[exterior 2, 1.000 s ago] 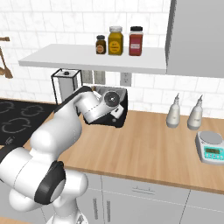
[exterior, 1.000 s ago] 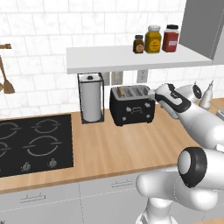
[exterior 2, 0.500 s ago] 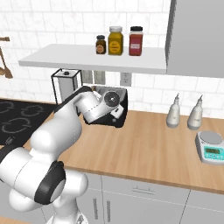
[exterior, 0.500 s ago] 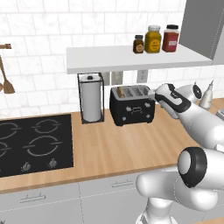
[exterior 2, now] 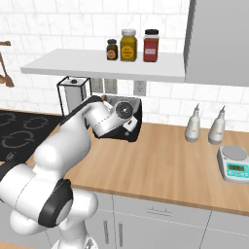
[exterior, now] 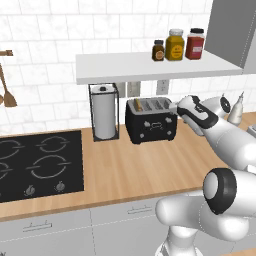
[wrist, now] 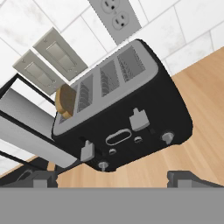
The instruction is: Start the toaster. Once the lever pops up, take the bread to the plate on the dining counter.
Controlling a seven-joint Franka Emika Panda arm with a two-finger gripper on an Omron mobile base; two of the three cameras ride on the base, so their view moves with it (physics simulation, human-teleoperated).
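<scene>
Hovering wide-open gripper [wrist: 111, 178] before toaster [wrist: 127, 127], bread [wrist: 65, 101] in end slot (2 levers up); likely risk: pressing wrong lever, bread untoasted.

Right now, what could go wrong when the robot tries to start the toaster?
The toaster has two levers; the bread sits at one end, so the open gripper might press the wrong one. The paper towel holder stands close beside that end, so a nudge might knock it.
</scene>
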